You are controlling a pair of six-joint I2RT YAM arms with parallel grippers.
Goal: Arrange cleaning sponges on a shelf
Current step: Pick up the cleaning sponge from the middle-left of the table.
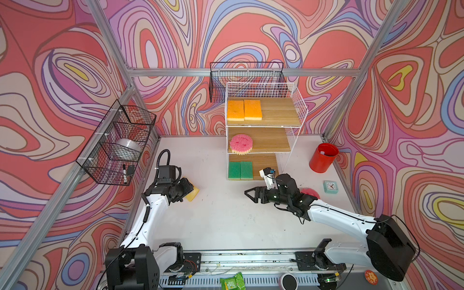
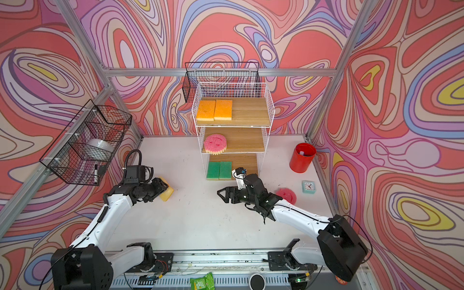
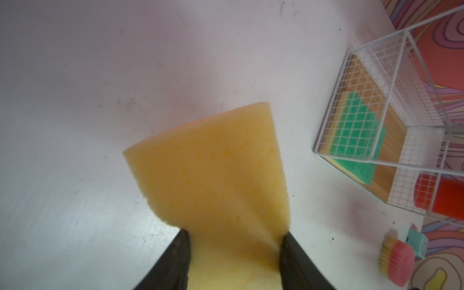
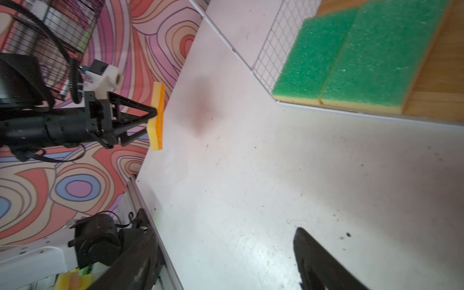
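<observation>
Orange sponge (image 3: 213,175) inside left tool (image 3: 234,234)

The left arm (image 1: 150,216) rises forward from its base, and its wrist bends in toward the middle. The left gripper (image 3: 236,238) pinches an orange-topped sponge (image 4: 160,100) between both jaws. The right arm (image 1: 339,221) stretches low from its base toward the robot's left, its forearm nearly level. The right gripper (image 1: 249,196) points sideways toward the left arm, with its jaws parted and nothing between them.
</observation>
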